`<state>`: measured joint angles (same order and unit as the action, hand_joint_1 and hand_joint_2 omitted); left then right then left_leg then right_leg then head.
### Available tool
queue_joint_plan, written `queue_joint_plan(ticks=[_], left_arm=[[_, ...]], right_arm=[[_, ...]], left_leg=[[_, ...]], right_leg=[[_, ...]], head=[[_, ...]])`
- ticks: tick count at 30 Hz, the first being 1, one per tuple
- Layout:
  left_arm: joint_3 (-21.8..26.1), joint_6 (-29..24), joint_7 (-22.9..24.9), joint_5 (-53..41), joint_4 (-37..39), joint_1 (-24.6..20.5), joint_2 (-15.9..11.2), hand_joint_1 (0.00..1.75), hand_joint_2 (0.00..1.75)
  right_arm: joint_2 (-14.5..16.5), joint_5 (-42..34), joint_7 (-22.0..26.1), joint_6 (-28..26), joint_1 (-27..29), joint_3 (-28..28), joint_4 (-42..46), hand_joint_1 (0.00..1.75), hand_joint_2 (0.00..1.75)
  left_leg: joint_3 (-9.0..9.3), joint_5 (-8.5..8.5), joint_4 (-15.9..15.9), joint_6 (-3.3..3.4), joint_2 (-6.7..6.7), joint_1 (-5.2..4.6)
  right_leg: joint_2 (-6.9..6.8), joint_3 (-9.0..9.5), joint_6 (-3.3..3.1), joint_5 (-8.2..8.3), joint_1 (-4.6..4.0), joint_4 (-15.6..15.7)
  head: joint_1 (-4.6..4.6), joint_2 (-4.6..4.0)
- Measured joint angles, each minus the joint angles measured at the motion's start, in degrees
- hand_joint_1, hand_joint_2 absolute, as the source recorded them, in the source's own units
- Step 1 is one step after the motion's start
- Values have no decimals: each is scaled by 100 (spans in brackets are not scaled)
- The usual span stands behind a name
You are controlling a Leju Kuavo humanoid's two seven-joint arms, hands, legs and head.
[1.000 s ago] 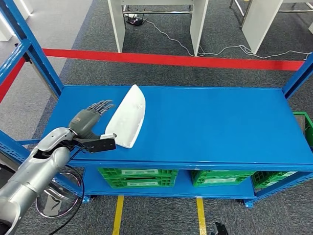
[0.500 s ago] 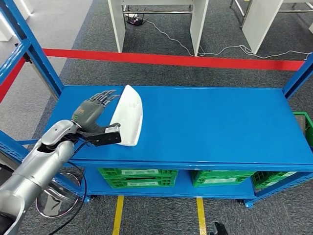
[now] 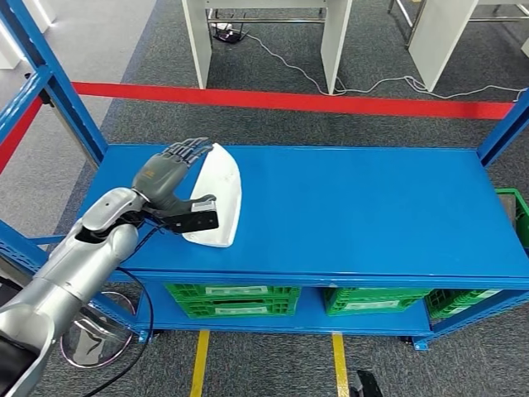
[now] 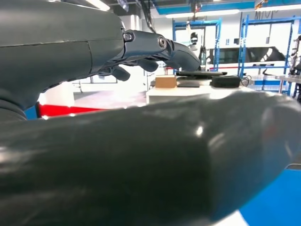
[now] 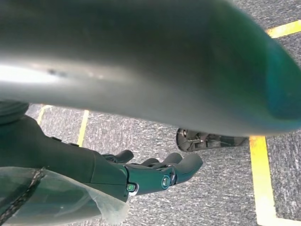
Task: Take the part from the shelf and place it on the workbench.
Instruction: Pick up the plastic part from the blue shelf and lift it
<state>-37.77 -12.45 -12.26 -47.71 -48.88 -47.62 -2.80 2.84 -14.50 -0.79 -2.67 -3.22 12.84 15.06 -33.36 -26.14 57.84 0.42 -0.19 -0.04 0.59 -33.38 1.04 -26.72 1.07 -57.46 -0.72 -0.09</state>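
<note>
White part (image 3: 215, 198) lay on the blue shelf (image 3: 350, 207) top, toward its left end, long axis running roughly 12 to 6 o'clock in the head view. Left hand (image 3: 164, 178) sat at the part's 9 o'clock side. Fingers (image 3: 187, 149) stretched out straight along the part's far left edge, tips near its 11 o'clock corner; thumb (image 3: 198, 222) lay across the near end of the part, at about its 7 o'clock. Fingers spread wide around the part, no firm grip visible; contact uncertain.

Left wrist view showed fingers (image 4: 160, 47) extended and apart from the thumb (image 4: 177, 155), with a wide gap between.

Right wrist view showed the right hand (image 5: 142, 176) hanging over grey floor (image 5: 220, 188) with yellow lines (image 5: 262, 179), fingers loosely extended, holding nothing.

Green crates (image 3: 231, 299) sat on the lower shelf level.
</note>
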Motion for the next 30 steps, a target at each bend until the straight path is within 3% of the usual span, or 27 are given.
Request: queue_joint_plan(ticks=[15,19,30], left_arm=[[-58,-138,-59,161,575,-109,453,0,0],[-52,-174,21,149,630,-105,582,0,175],[-94,-103,105,124,687,-62,914,0,175]], right_arm=[[0,113,-252,83,-96,118,0,0,0],[0,158,-270,86,-120,156,1,0,0],[0,212,-414,127,-173,227,18,0,0]], left_leg=[[0,0,0,0,0,0],[-1,0,1,0,0,-1],[-1,0,1,1,-1,-2]], right_leg=[[-1,0,0,0,0,0],[-1,0,0,0,0,0],[-2,0,1,1,1,0]], head=[[0,1],[1,1],[0,1]])
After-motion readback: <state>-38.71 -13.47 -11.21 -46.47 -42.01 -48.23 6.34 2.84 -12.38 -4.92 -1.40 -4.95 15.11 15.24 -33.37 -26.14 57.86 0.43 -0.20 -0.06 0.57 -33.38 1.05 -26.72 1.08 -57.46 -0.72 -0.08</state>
